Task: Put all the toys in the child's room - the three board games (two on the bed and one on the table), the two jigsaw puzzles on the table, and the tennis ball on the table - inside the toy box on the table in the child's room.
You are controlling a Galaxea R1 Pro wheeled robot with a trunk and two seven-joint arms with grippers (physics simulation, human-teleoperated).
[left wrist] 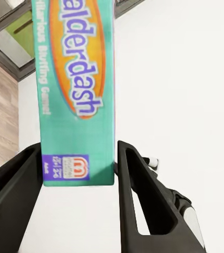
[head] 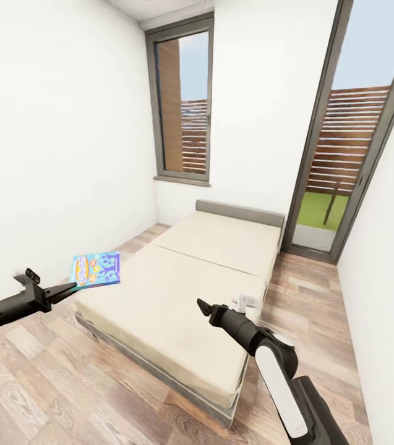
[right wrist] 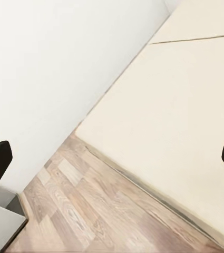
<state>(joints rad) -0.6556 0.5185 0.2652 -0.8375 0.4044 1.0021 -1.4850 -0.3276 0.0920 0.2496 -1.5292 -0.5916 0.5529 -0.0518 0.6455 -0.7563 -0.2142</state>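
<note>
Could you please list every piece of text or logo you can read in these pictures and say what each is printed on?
"alderdash": on the board game held in the left gripper; the word's start is cut off.
Subtitle line beside it: "Hilarious Bluffing Game!".
Small red logo and print on a purple patch: too small to read.
Cover print in the head view: unreadable.

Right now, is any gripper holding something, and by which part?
The left gripper holds a board game by one short edge. The right gripper is open and holds nothing.
</note>
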